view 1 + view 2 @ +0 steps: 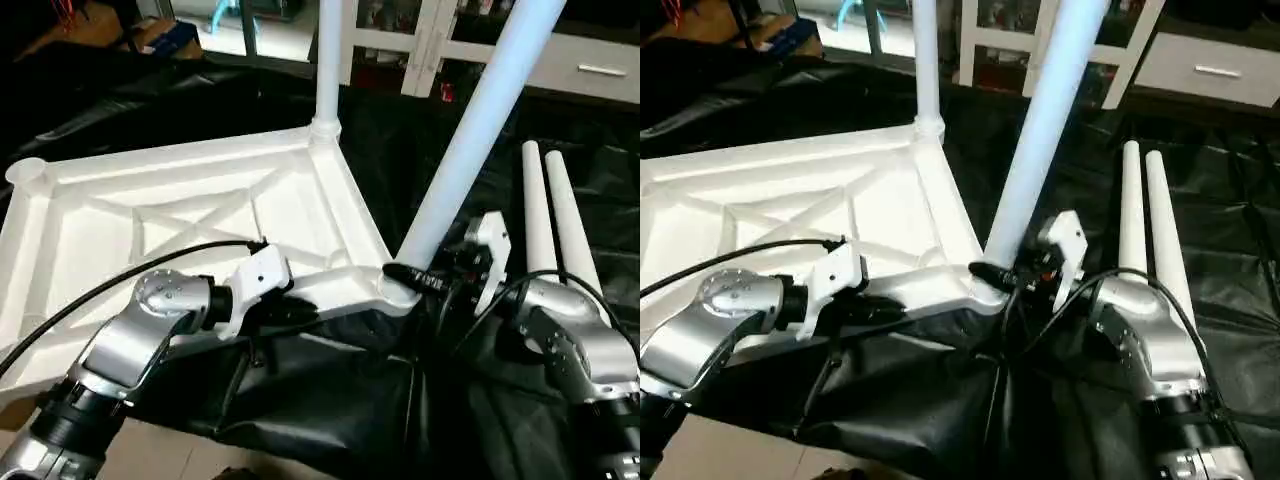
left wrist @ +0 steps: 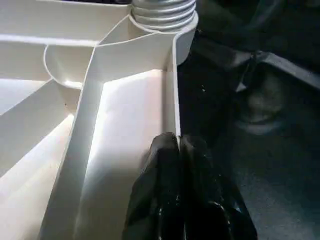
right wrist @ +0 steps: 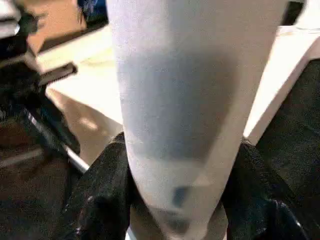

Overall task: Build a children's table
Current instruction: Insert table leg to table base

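Note:
The children's table's white tabletop point(image 1: 190, 215) lies upside down, its X-ribs facing up. One white leg point(image 1: 327, 60) stands upright in the far corner socket. A second leg point(image 1: 470, 140) leans in the near right corner socket point(image 1: 395, 292). My right gripper point(image 3: 177, 190) is shut on this leg just above the socket, one black finger point(image 3: 100, 200) on each side. My left gripper point(image 2: 178, 145) is shut on the tabletop's near rim point(image 2: 174, 100), a little left of that socket; it also appears as the left gripper point(image 1: 890, 305) from above.
Two loose white legs point(image 1: 555, 215) lie side by side on the black-draped work table point(image 1: 400, 140) to the right of the tabletop. The black cloth hangs over the table's near edge. White furniture stands behind.

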`<state>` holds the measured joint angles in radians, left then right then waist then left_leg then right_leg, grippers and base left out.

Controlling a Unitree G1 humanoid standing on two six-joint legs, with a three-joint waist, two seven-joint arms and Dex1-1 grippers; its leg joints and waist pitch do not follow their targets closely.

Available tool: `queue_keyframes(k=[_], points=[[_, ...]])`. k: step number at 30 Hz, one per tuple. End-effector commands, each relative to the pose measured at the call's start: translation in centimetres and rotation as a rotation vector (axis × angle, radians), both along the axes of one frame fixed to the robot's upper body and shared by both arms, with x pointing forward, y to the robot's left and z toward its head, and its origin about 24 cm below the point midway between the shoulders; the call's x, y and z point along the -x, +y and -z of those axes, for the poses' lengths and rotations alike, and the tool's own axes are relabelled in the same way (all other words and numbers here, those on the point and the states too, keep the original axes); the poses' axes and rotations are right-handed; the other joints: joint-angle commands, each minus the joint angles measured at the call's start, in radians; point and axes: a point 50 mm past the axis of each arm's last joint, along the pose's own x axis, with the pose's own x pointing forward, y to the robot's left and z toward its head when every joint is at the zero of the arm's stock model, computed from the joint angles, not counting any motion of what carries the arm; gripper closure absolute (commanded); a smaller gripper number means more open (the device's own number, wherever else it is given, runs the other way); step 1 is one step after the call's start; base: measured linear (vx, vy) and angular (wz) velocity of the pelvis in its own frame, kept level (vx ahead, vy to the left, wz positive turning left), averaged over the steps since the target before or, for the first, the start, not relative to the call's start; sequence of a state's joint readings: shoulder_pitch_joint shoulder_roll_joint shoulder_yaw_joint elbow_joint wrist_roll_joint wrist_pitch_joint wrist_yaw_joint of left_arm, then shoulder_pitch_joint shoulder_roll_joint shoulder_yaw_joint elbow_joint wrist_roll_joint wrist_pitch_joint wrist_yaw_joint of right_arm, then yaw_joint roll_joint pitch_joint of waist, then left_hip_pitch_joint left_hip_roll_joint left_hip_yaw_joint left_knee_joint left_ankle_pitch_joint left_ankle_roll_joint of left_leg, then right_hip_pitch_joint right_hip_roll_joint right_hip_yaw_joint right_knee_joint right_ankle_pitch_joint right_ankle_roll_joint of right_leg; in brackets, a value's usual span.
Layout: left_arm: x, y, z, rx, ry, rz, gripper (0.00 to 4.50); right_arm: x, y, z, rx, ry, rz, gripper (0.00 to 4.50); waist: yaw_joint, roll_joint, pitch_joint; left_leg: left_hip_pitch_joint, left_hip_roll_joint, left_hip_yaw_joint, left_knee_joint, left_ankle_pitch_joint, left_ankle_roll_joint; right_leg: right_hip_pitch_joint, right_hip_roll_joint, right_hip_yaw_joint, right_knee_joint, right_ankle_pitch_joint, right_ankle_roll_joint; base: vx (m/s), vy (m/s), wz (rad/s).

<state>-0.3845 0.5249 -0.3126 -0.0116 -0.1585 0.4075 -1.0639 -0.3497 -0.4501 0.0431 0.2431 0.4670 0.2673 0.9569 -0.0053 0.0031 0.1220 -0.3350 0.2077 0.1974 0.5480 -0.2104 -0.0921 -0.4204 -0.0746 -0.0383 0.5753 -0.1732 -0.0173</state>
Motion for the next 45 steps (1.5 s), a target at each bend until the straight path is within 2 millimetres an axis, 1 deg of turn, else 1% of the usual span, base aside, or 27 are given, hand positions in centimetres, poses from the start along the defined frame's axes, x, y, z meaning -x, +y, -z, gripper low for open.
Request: queue_keyframes(k=[1, 3, 4, 5, 6, 7, 8, 9, 11, 13, 14, 15, 16, 17, 18, 19, 20, 21, 23, 25, 26, 27, 29, 34, 38, 42, 45], points=[[1.3, -2.1, -0.6, 0.06, 0.003, 0.165, 4.5, 0.6, -2.6, 4.5, 0.007, 0.28, 0.225, 2.57, 0.008, 0.012, -0.042, -0.007, 0.018, -0.001, -0.055, -0.114, 0.088, 0.051, -0.04, 0.035, -0.048, -0.051, -0.304, 0.0, 0.0, 0.0], [1.4, -2.1, -0.6, 0.059, 0.003, 0.163, 4.5, 0.7, -2.8, 4.3, 0.012, 0.271, 0.219, 2.57, 0.01, 0.01, -0.037, -0.009, 0.018, -0.001, -0.056, -0.135, 0.086, 0.051, -0.042, 0.035, -0.053, -0.088, -0.296, 0.0, 0.0, 0.0], [1.4, -2.0, -0.6, 0.059, 0.004, 0.163, 4.5, 0.7, -2.8, 4.2, 0.015, 0.268, 0.215, 2.57, 0.01, 0.01, -0.037, -0.007, 0.017, -0.001, -0.057, -0.14, 0.086, 0.051, -0.043, 0.036, -0.053, -0.101, -0.295, 0.0, 0.0, 0.0], [1.4, -2.0, -0.6, 0.059, 0.004, 0.162, 4.5, 0.6, -2.9, 3.7, -0.029, 0.264, 0.228, 2.57, 0.012, 0.007, -0.038, -0.006, 0.019, -0.001, -0.057, -0.145, 0.084, 0.05, -0.044, 0.037, -0.055, -0.119, -0.291, 0.0, 0.0, 0.0], [1.4, -2.0, -0.6, 0.059, 0.004, 0.162, 4.5, 0.6, -2.9, 3.7, -0.029, 0.264, 0.228, 2.57, 0.016, 0.009, -0.038, -0.005, 0.019, -0.001, -0.056, -0.133, 0.084, 0.05, -0.044, 0.038, -0.053, -0.115, -0.29, 0.0, 0.0, 0.0], [1.5, -1.9, -0.6, 0.058, 0.006, 0.158, 4.5, 0.1, -3.4, 2.5, -0.174, 0.283, 0.288, 2.57, 0.017, 0.01, -0.039, -0.004, 0.018, 0.0, -0.054, -0.108, 0.087, 0.051, -0.043, 0.039, -0.049, -0.081, -0.297, 0.0, 0.0, 0.0], [1.5, -1.9, -0.6, 0.058, 0.006, 0.158, 4.5, 0.1, -3.4, 2.5, -0.174, 0.283, 0.288, 2.57, 0.017, 0.009, -0.039, -0.005, 0.017, 0.001, -0.054, -0.098, 0.092, 0.052, -0.041, 0.039, -0.048, -0.066, -0.301, 0.0, 0.0, 0.0], [1.5, -1.9, -0.5, 0.056, 0.007, 0.157, 4.5, -0.2, -3.8, 1.6, -0.284, 0.298, 0.32, 2.57, 0.018, 0.009, -0.04, -0.005, 0.016, 0.001, -0.053, -0.086, 0.096, 0.053, -0.041, 0.039, -0.046, -0.046, -0.308, 0.0, 0.0, 0.0], [1.5, -1.9, -0.5, 0.056, 0.009, 0.157, 4.5, -0.3, -4.3, 0.8, -0.381, 0.308, 0.327, 2.57, 0.02, 0.009, -0.041, -0.006, 0.016, 0.001, -0.05, -0.068, 0.104, 0.053, -0.041, 0.038, -0.041, -0.017, -0.315, 0.0, 0.0, 0.0], [1.5, -1.9, -0.5, 0.056, 0.009, 0.157, 4.5, -0.2, -4.6, -0.1, -0.466, 0.314, 0.307, 2.57, 0.023, 0.009, -0.051, -0.01, 0.012, 0.001, -0.04, 0.019, 0.131, 0.057, -0.038, 0.04, -0.027, 0.094, -0.327, 0.0, 0.0, 0.0], [1.5, -1.9, -0.5, 0.056, 0.009, 0.157, 4.5, -0.2, -4.7, -0.4, -0.49, 0.314, 0.299, 2.57, 0.025, 0.011, -0.052, -0.01, 0.012, 0.001, -0.036, 0.049, 0.144, 0.055, -0.037, 0.039, -0.023, 0.135, -0.332, 0.0, 0.0, 0.0], [1.5, -1.9, -0.5, 0.056, 0.009, 0.156, 4.5, -0.1, -4.8, -1.0, -0.533, 0.304, 0.277, 2.57, 0.026, 0.009, -0.052, -0.014, 0.009, 0.001, -0.031, 0.099, 0.169, 0.053, -0.033, 0.037, -0.015, 0.202, -0.337, 0.0, 0.0, 0.0], [1.5, -1.9, -0.5, 0.057, 0.009, 0.156, 4.5, 0.0, -4.8, -1.3, -0.547, 0.301, 0.268, 2.57, 0.028, 0.008, -0.052, -0.015, 0.008, 0.002, -0.029, 0.108, 0.181, 0.053, -0.033, 0.037, -0.014, 0.218, -0.339, 0.0, 0.0, 0.0], [1.5, -2.0, -0.5, 0.059, 0.008, 0.156, 4.5, 0.5, -5.1, -3.3, -0.665, 0.272, 0.177, 2.57, 0.033, 0.009, -0.052, -0.016, 0.008, 0.002, -0.027, 0.119, 0.198, 0.053, -0.035, 0.038, -0.012, 0.229, -0.34, 0.0, 0.0, 0.0], [1.5, -2.0, -0.5, 0.059, 0.008, 0.156, 4.5, 0.8, -5.1, -4.2, -0.713, 0.26, 0.134, 2.57, 0.041, 0.007, -0.056, -0.014, 0.009, 0.003, -0.022, 0.131, 0.214, 0.052, -0.033, 0.04, -0.007, 0.247, -0.342, 0.0, 0.0, 0.0], [1.5, -2.0, -0.5, 0.059, 0.009, 0.157, 4.5, 1.1, -5.2, -5.1, -0.758, 0.244, 0.084, 2.57, 0.045, 0.008, -0.054, -0.014, 0.007, 0.005, -0.021, 0.141, 0.225, 0.05, -0.03, 0.04, -0.006, 0.261, -0.344, 0.0, 0.0, 0.0], [1.5, -2.0, -0.5, 0.06, 0.01, 0.157, 4.5, 1.4, -5.2, -6.0, -0.796, 0.229, 0.037, 2.57, 0.054, 0.009, -0.052, -0.017, 0.01, 0.005, -0.016, 0.145, 0.242, 0.045, -0.031, 0.04, -0.003, 0.261, -0.342, 0.0, 0.0, 0.0], [1.6, -2.0, -0.4, 0.06, 0.01, 0.158, 4.5, 1.7, -5.2, -6.7, -0.831, 0.222, -0.004, 2.57, 0.058, 0.013, -0.047, -0.021, 0.011, 0.003, -0.017, 0.128, 0.245, 0.043, -0.034, 0.036, -0.005, 0.211, -0.335, 0.0, 0.0, 0.0], [1.6, -2.1, -0.4, 0.06, 0.011, 0.159, 4.5, 2.0, -5.2, -7.3, -0.856, 0.215, -0.042, 2.57, 0.059, 0.012, -0.045, -0.02, 0.012, 0.004, -0.02, 0.091, 0.231, 0.043, -0.036, 0.034, -0.013, 0.124, -0.323, 0.0, 0.0, 0.0], [1.6, -2.1, -0.4, 0.06, 0.012, 0.16, 4.5, 2.4, -5.3, -7.9, -0.878, 0.213, -0.094, 2.57, 0.06, 0.013, -0.042, -0.019, 0.013, 0.004, -0.023, 0.059, 0.197, 0.041, -0.037, 0.034, -0.021, 0.039, -0.308, 0.0, 0.0, 0.0], [1.6, -2.2, -0.4, 0.061, 0.013, 0.161, 4.5, 2.6, -5.3, -8.1, -0.878, 0.217, -0.118, 2.57, 0.06, 0.012, -0.042, -0.019, 0.013, 0.004, -0.023, 0.051, 0.188, 0.041, -0.038, 0.035, -0.022, 0.024, -0.305, 0.0, 0.0, 0.0], [1.5, -2.2, -0.4, 0.062, 0.013, 0.162, 4.5, 3.0, -5.2, -8.5, -0.894, 0.23, -0.158, 2.57, 0.061, 0.012, -0.042, -0.019, 0.012, 0.003, -0.025, 0.039, 0.165, 0.043, -0.038, 0.036, -0.024, 0.001, -0.296, 0.0, 0.0, 0.0], [1.6, -2.2, -0.4, 0.062, 0.013, 0.163, 4.5, 3.2, -5.2, -8.7, -0.903, 0.235, -0.172, 2.57, 0.061, 0.012, -0.044, -0.019, 0.011, 0.003, -0.024, 0.046, 0.159, 0.043, -0.036, 0.037, -0.023, 0.012, -0.293, 0.0, 0.0, 0.0], [1.5, -2.2, -0.4, 0.062, 0.011, 0.161, 4.5, 3.7, -5.2, -9.8, -0.968, 0.228, -0.246, 2.57, 0.065, 0.011, -0.049, -0.021, 0.007, 0.003, -0.017, 0.101, 0.18, 0.044, -0.034, 0.036, -0.012, 0.104, -0.299, 0.0, 0.0, 0.0], [1.5, -2.2, -0.4, 0.062, 0.01, 0.16, 4.5, 4.1, -5.1, -10.5, -1.0, 0.219, -0.3, 2.57, 0.067, 0.01, -0.05, -0.023, 0.007, 0.002, -0.017, 0.103, 0.189, 0.044, -0.035, 0.035, -0.012, 0.097, -0.298, 0.0, 0.0, 0.0], [1.4, -2.2, -0.5, 0.062, 0.008, 0.16, 4.5, 4.2, -5.1, -10.5, -0.983, 0.237, -0.312, 2.57, 0.067, 0.008, -0.05, -0.024, 0.005, 0.002, -0.016, 0.104, 0.18, 0.046, -0.034, 0.034, -0.013, 0.082, -0.292, 0.0, 0.0, 0.0], [1.4, -2.3, -0.5, 0.062, 0.008, 0.16, 4.5, 4.4, -5.2, -10.6, -0.997, 0.247, -0.322, 2.57, 0.068, 0.007, -0.052, -0.025, 0.004, 0.002, -0.015, 0.113, 0.185, 0.047, -0.034, 0.034, -0.012, 0.094, -0.292, 0.0, 0.0, 0.0]])
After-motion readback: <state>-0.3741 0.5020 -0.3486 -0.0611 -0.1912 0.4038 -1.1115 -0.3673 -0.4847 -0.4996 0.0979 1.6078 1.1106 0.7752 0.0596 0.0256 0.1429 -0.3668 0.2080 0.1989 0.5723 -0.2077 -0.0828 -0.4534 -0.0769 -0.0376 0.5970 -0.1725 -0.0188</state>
